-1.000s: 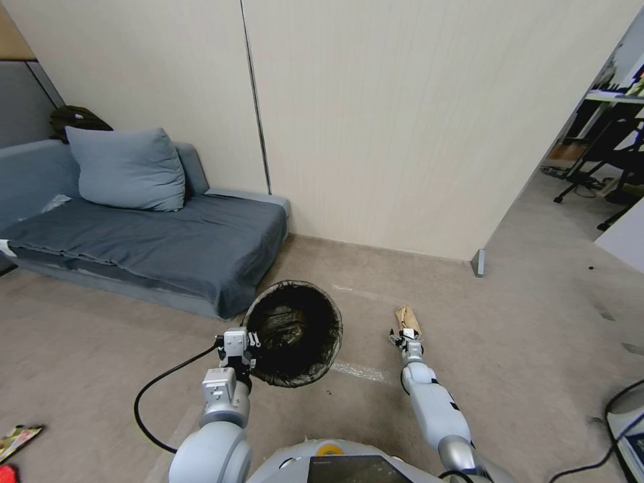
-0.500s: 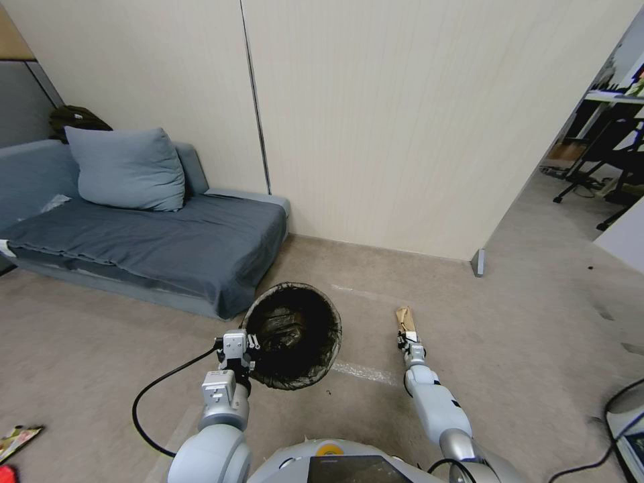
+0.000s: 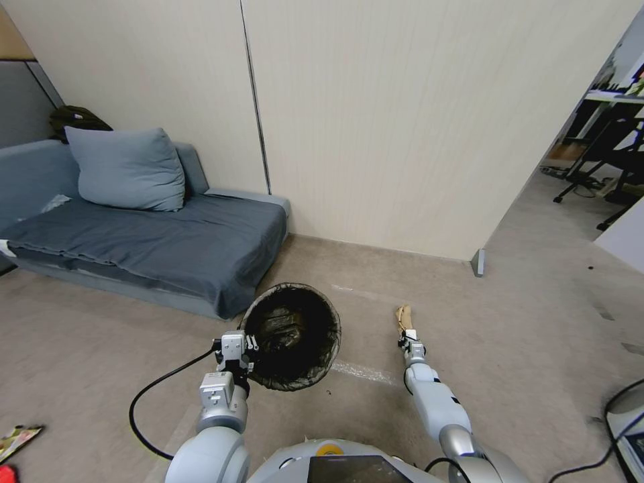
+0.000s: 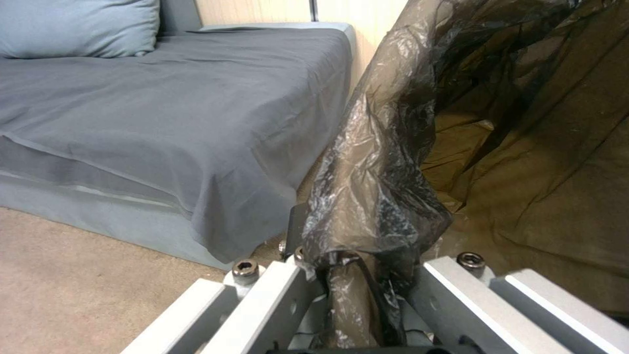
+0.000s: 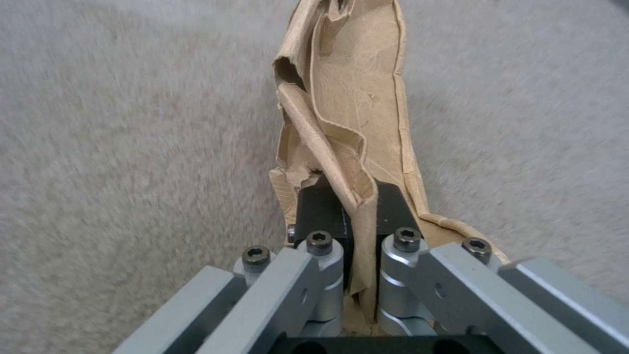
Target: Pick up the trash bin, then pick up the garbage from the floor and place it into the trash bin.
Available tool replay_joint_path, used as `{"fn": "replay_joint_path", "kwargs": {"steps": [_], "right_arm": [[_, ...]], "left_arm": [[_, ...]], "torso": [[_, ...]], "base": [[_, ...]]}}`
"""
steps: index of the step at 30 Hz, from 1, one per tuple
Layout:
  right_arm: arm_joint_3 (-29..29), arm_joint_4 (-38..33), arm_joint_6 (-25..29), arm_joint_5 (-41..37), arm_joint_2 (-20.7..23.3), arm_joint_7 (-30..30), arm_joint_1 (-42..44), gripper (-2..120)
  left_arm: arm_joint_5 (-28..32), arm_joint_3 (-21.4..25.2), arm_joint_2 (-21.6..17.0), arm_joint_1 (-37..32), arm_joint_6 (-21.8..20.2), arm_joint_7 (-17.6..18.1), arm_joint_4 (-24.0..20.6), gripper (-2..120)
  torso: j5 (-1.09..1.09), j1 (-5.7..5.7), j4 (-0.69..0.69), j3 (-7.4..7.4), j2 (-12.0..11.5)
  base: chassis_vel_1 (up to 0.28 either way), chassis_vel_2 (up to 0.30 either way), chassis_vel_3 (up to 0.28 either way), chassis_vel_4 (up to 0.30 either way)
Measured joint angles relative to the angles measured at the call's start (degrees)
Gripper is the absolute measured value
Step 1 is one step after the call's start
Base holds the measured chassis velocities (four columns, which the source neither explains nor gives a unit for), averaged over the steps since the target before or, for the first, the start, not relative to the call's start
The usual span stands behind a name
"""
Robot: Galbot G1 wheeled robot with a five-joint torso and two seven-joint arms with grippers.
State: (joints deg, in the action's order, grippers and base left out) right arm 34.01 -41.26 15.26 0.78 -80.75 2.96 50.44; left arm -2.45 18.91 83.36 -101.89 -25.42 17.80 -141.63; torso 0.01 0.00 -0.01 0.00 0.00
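Fingers [image 5: 324,209] of the right gripper [image 5: 347,211] pinch one brown paper scrap [image 5: 347,98]; the left gripper [image 4: 357,275] clamps one trash bin [image 3: 293,335] by its rim over the floor [image 3: 523,322].

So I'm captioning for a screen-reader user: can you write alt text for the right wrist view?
The right gripper is shut on a crumpled brown paper scrap, its two black pads pinching a fold of it. The rest of the scrap stretches away from the gripper over beige-grey carpet.
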Motion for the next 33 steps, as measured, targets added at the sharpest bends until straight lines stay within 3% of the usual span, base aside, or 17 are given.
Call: {"fn": "replay_joint_path", "kwargs": {"steps": [5, 11, 12, 14, 16, 18, 19, 23, 27, 33], "right_arm": [[-0.5, -11.8, -0.2, -2.1, -0.2, 0.6, 4.6, 0], [-1.7, -34.2, -0.3, -4.9, -0.6, -1.1, 12.1, 0], [-1.7, -34.2, -0.3, -4.9, -0.6, -1.1, 12.1, 0], [-2.6, -44.4, 1.7, -6.4, -0.8, -5.4, 16.0, 0], [-2.9, -47.2, 2.4, -6.8, -0.8, -6.9, 17.1, 0], [-4.3, -56.8, 4.5, -8.2, -0.4, -12.1, 21.2, 0], [-4.3, -56.8, 4.5, -8.2, -0.4, -12.1, 21.2, 0], [-8.7, -69.4, 6.5, -9.2, 1.3, -15.8, 28.1, 0], [-14.4, -75.5, 7.1, -10.5, 3.7, -16.6, 32.4, 0], [-19.9, -77.3, 8.3, -10.2, 5.3, -18.6, 35.1, 0]], "left_arm": [[0.1, -0.2, -0.2, 0.6, 0.0, 0.0, 0.7, 2], [1.3, -0.3, -0.3, 1.6, -0.2, 0.3, 1.6, 2], [1.3, -0.3, -0.3, 1.6, -0.2, 0.3, 1.6, 2], [2.0, -0.3, -0.4, 2.0, -0.6, 0.4, 1.8, 2], [2.2, -0.3, -0.5, 2.1, -0.7, 0.4, 1.8, 2], [2.8, -0.4, -0.7, 2.3, -1.2, 0.4, 1.9, 2], [2.8, -0.4, -0.7, 2.3, -1.2, 0.4, 1.9, 2], [3.0, -0.6, -0.8, 2.5, -1.4, 0.5, 2.4, 2], [3.0, -0.9, -0.8, 2.9, -1.3, 0.5, 3.0, 2], [2.9, -1.6, -0.7, 3.0, -1.3, 0.5, 3.1, 2]], "torso": [[-0.02, 0.0, 0.02, 0.0, 0.0], [-0.04, -0.01, 0.01, 0.0, 0.0], [-0.04, -0.01, 0.01, 0.0, 0.0], [0.01, 0.0, 0.0, 0.0, 0.0], [0.0, 0.0, 0.01, 0.0, 0.0], [-0.02, 0.0, 0.0, 0.0, 0.0], [-0.02, 0.0, 0.0, 0.0, 0.0], [0.01, -0.01, 0.0, 0.0, 0.0], [0.0, -0.01, 0.02, -0.01, 0.0], [0.0, -0.01, 0.01, 0.0, 0.0]], "base": [[0.0, 0.0, 0.0, 0.0], [0.0, 0.0, 0.0, 0.0], [0.0, 0.0, 0.0, 0.0], [0.0, 0.0, 0.0, 0.0], [0.0, 0.0, 0.0, 0.0], [0.0, 0.0, 0.0, 0.0], [0.0, 0.0, 0.0, 0.0], [0.0, 0.0, 0.0, 0.0], [0.0, 0.0, 0.0, 0.0], [0.0, 0.0, 0.0, 0.0]]}}
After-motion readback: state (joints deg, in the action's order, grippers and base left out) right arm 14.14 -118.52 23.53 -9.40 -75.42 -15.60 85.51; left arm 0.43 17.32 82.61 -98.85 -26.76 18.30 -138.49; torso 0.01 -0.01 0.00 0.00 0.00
